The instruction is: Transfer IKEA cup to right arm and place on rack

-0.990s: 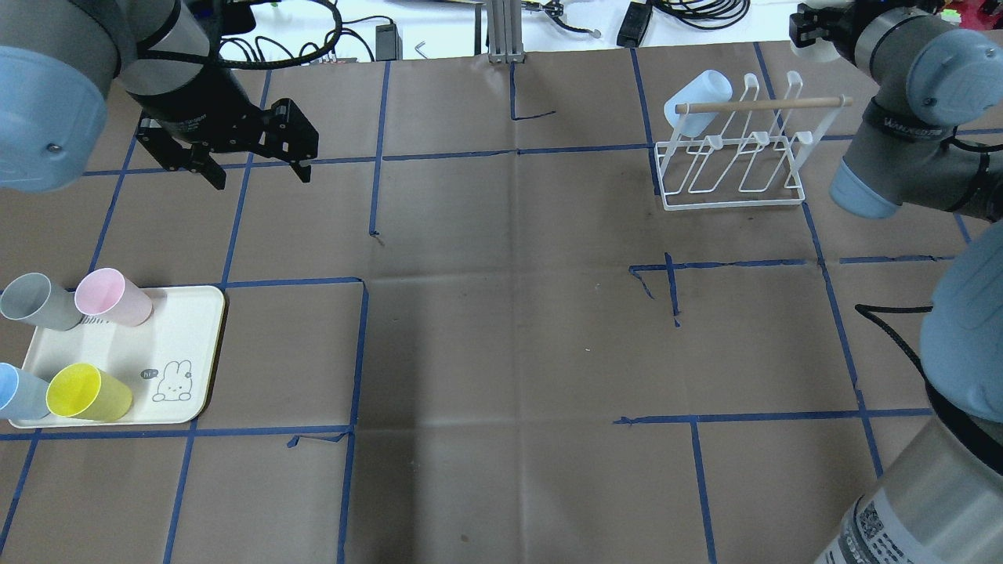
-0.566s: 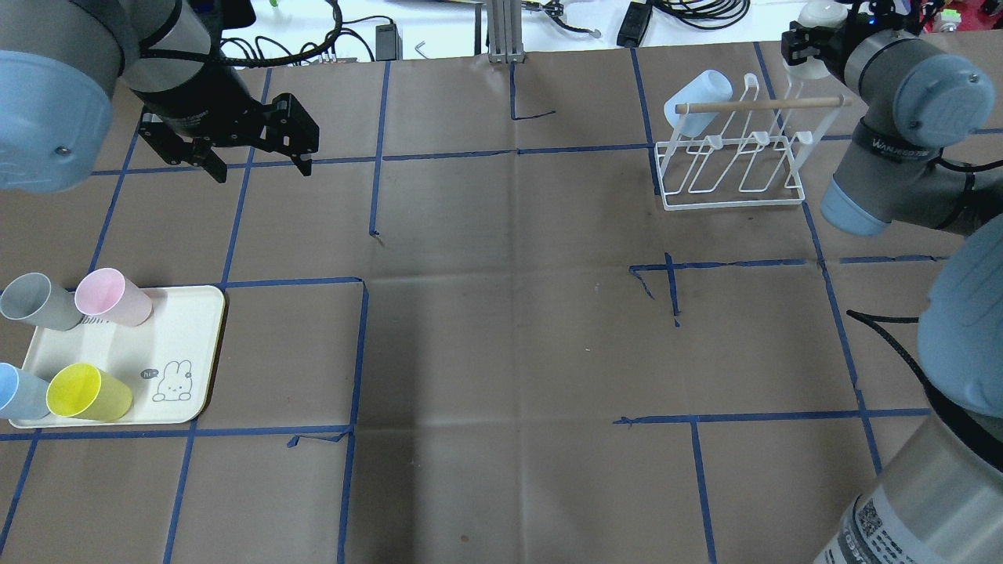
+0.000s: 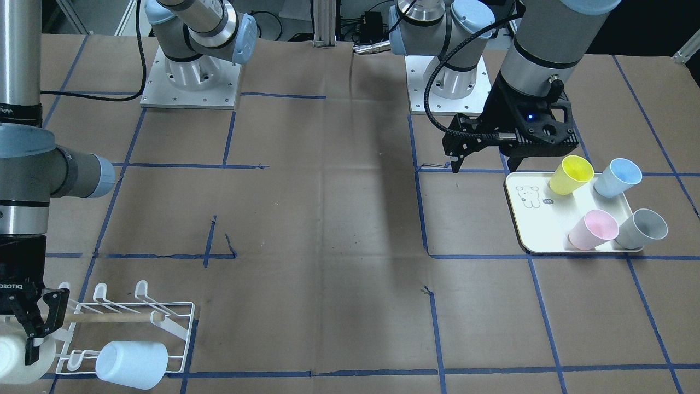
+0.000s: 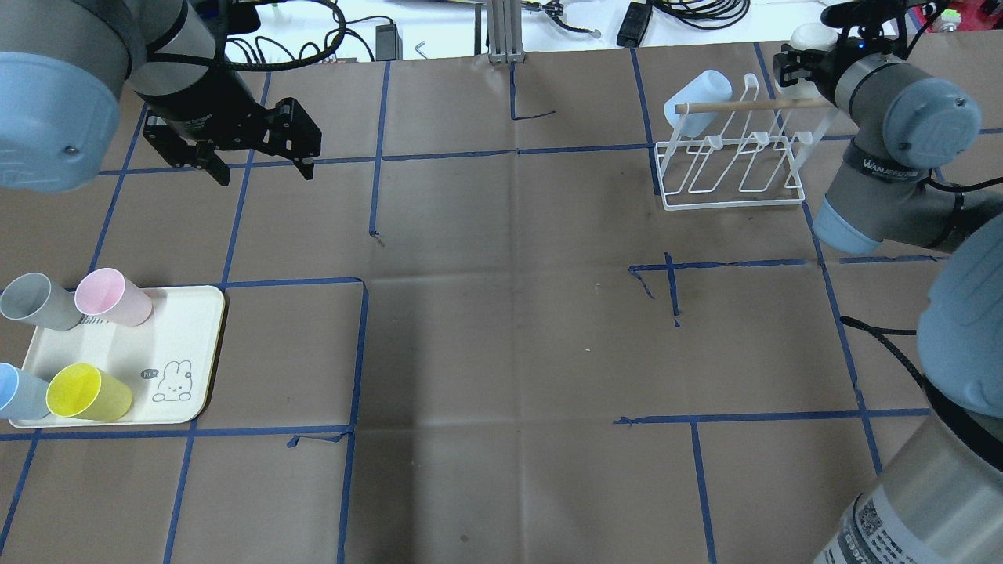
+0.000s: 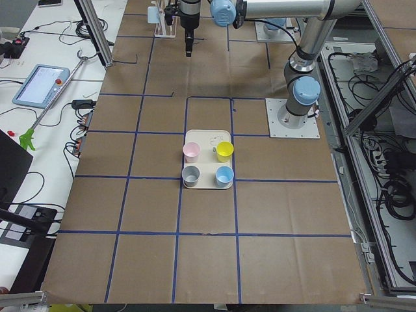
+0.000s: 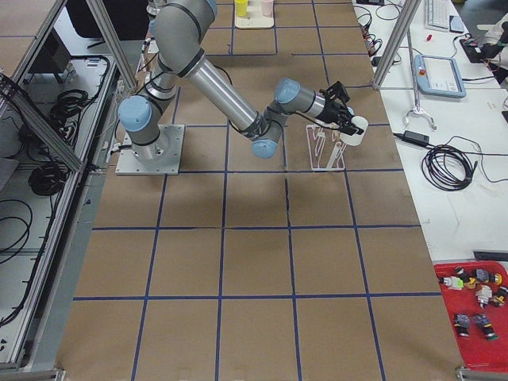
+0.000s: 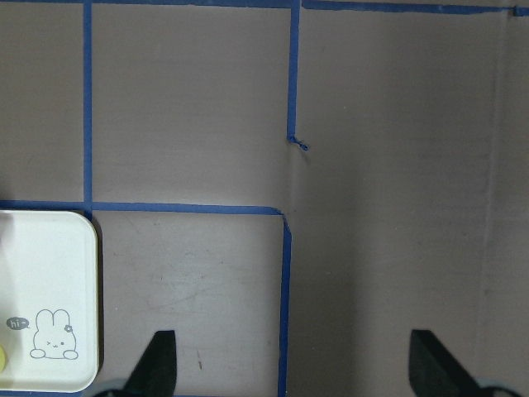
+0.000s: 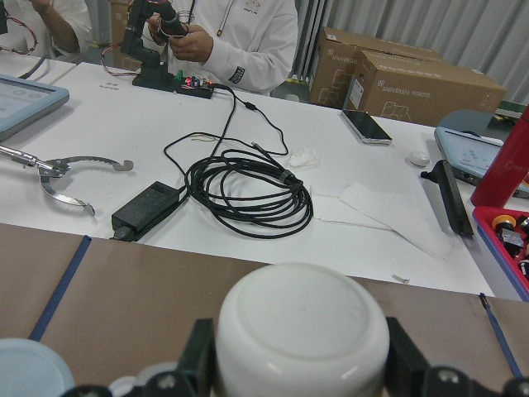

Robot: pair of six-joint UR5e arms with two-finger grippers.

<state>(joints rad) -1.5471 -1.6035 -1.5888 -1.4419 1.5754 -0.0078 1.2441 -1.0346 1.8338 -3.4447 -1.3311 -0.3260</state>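
White cup [image 8: 302, 331] clamped in right gripper [image 4: 795, 63], held just beside rack [image 4: 754, 139] end, not yet hung. Left gripper [image 4: 262, 172] spread wide, empty. Risk: rim caught on dowel [image 4: 752, 104], rack dragged, cup dropped

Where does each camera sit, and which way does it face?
Front-facing: across table, facing robot; bases, left gripper.
Overhead: behind robot, looking down; right arm, rack.
Exterior left: table end; tray, left arm.
Exterior right: opposite end; right gripper, rack.
Left wrist: downward; fingertips, tray.
Right wrist: outward; white cup, person.
First two share: tray.
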